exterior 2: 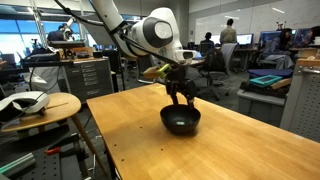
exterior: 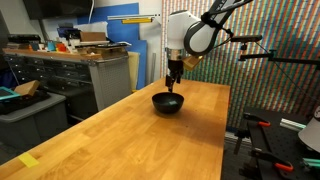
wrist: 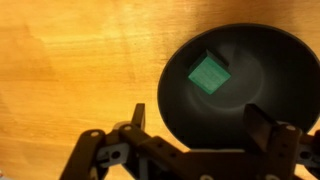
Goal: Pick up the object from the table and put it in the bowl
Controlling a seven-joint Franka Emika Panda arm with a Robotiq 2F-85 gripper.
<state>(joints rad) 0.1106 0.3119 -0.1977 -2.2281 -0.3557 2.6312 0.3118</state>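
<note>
The black glossy bowl (exterior: 167, 103) stands on the wooden table (exterior: 130, 140); it shows in both exterior views (exterior 2: 181, 121) and fills the right of the wrist view (wrist: 235, 85). The green block (wrist: 208, 73) lies inside the bowl. My gripper (exterior: 173, 88) hangs just above the bowl (exterior 2: 181, 98). In the wrist view its fingers are spread wide apart and empty (wrist: 195, 125), with the block beyond them.
A flat yellow piece (exterior: 29, 160) lies at the near end of the table. A grey metal workbench with drawers (exterior: 80, 75) stands beside the table. A round side table (exterior 2: 40, 105) with a white headset stands by the table's end.
</note>
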